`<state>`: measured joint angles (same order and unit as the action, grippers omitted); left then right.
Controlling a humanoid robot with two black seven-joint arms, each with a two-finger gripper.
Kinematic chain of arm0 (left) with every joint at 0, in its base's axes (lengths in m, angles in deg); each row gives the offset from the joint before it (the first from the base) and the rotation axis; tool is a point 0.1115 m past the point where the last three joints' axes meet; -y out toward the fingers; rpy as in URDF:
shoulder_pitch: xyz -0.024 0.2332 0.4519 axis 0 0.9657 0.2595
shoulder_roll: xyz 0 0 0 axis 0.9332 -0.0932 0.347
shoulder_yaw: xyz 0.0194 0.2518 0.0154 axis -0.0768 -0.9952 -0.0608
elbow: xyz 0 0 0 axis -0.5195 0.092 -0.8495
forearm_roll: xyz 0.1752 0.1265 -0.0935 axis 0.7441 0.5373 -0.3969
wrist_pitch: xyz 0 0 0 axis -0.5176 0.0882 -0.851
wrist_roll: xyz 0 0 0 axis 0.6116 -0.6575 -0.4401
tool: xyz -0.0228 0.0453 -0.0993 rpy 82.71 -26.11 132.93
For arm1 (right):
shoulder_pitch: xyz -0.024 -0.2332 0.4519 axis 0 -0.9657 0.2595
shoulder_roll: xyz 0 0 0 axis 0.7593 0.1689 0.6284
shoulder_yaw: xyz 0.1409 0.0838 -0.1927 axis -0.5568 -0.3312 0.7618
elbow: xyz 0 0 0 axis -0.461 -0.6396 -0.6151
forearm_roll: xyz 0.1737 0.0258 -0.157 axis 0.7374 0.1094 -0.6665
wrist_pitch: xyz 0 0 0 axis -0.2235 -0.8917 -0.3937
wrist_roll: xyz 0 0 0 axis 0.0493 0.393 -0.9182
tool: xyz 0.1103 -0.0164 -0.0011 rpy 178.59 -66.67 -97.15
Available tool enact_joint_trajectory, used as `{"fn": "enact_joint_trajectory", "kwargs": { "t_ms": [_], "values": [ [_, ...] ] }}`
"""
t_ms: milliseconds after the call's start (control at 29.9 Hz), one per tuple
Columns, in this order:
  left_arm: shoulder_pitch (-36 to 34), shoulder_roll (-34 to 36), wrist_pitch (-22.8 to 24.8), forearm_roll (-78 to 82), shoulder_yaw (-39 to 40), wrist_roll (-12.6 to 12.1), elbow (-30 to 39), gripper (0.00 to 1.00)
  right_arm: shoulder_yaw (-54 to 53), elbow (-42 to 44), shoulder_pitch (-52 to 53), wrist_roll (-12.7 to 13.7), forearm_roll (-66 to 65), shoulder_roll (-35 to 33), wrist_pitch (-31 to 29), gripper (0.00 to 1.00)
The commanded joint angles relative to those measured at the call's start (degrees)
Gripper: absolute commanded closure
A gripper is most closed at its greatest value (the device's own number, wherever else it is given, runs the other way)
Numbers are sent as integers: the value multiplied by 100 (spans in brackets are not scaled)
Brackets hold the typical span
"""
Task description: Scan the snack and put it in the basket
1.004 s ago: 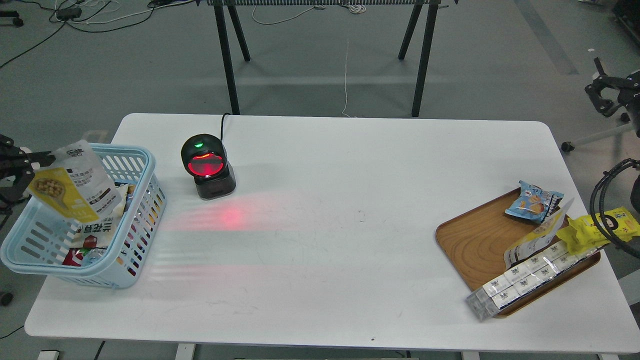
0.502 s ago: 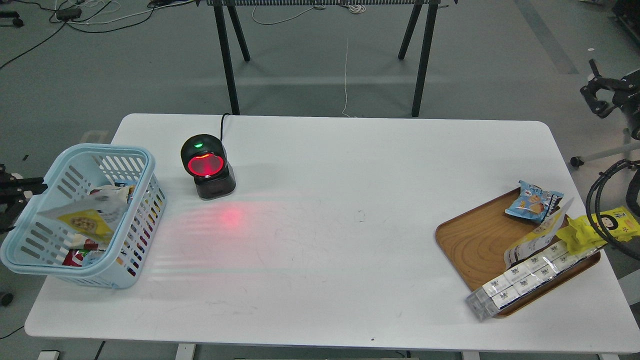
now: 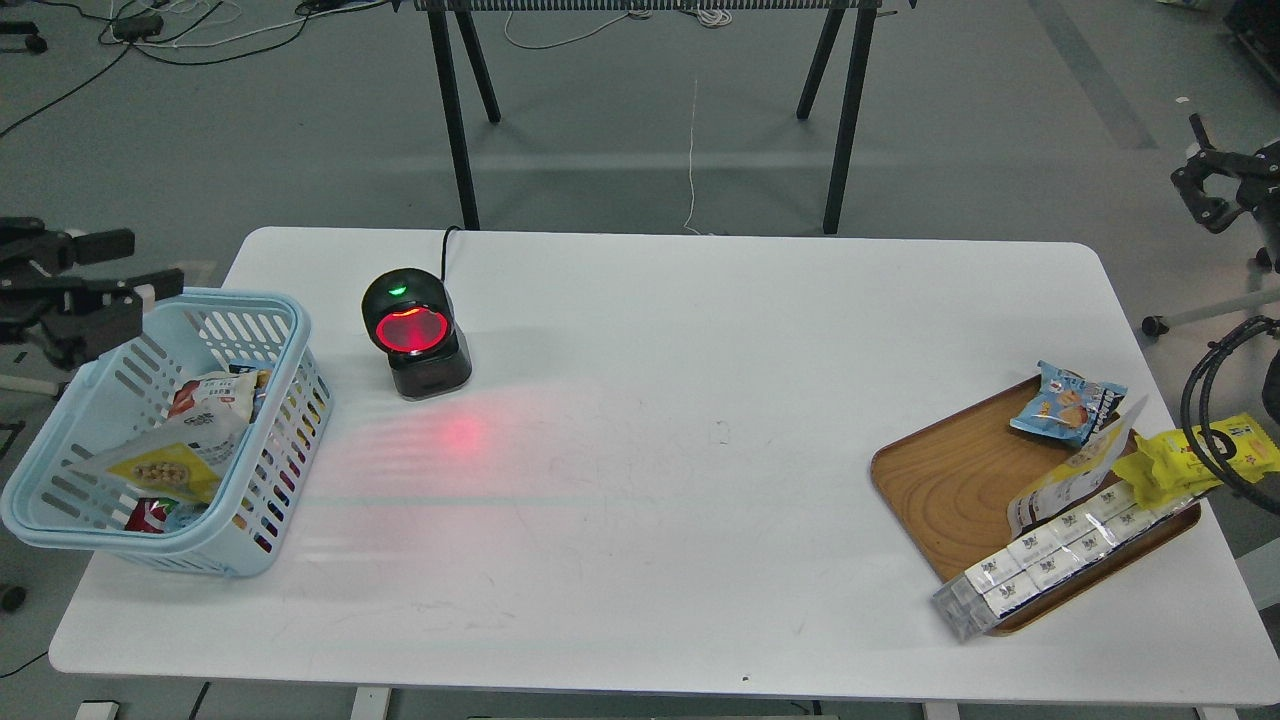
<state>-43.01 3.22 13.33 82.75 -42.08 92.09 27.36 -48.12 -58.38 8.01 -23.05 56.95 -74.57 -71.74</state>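
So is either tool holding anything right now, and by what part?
Nothing is held. The left tool is open and empty above the basket; the snack lies inside. The right tool grips nothing visible.

Left gripper: matte black, blocky, two flat bar fingers, small pale tip patch. Right gripper: black angular linkage, far right edge. Looped black cable below it.

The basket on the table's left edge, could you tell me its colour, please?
Light blue, with slotted sides: the basket, seen in the head view.
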Motion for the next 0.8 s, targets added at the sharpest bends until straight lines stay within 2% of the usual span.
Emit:
{"fn": "enact_joint_trajectory", "kwargs": {
  "t_ms": [0, 134, 234, 435, 602, 770],
  "values": [
    [-9, -772, 499, -1304, 381, 2, -584, 15, -235, 8, 43, 0, 0, -2, 0, 1],
    [-18, -1476, 1483, -2428, 1276, 2, -1208, 15, -262, 17, 131, 0, -202, -2, 0, 1],
    [17, -2038, 1950, -3299, 1840, 2, -1736, 15, -280, 26, 289, 0, -273, 7, 0, 1],
    [17, -3120, 2267, -4995, 1991, 2, -2957, 12, -306, 122, 281, 0, -273, 42, 0, 1],
    [-9, -4121, 2794, -6446, 2342, 2, -4169, 12, -429, 149, 289, 0, -273, 95, 0, 1],
    [8, -4957, 2900, -6975, 2799, 2, -5032, 8, -920, 394, 298, 0, -264, 331, 0, 1]
  ]
}}
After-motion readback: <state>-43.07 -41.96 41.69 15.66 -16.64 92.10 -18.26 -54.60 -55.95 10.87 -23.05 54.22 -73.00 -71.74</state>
